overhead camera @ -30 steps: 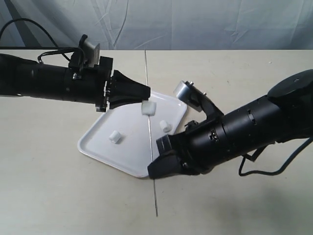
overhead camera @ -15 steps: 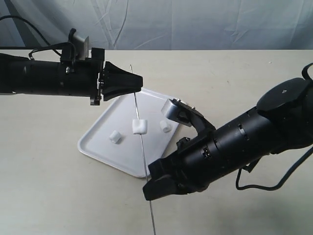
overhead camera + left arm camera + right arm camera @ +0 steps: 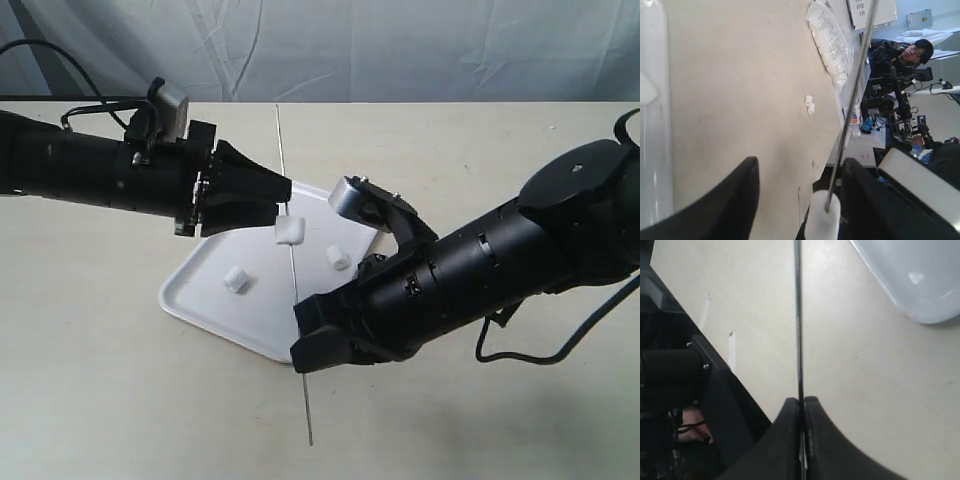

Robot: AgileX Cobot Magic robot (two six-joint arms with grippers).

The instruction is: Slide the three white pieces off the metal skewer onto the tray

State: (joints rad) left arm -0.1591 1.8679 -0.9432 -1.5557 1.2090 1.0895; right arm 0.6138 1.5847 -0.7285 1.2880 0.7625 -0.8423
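Two grippers work over one tray (image 3: 260, 310). The left gripper (image 3: 280, 190) is part open, gripping nothing. Of three white pieces, the left loose piece (image 3: 236, 279) lies on the tray. The skewered piece (image 3: 289, 232) sits on the one metal skewer (image 3: 281, 150) beside that gripper's tips. The right loose piece (image 3: 338, 257) lies on the tray. The right gripper (image 3: 300, 340) is clenched on the skewer.

Beige table (image 3: 480, 150) was matte and evenly lit; a wrinkled grey cloth backdrop (image 3: 420, 45) hung behind it.
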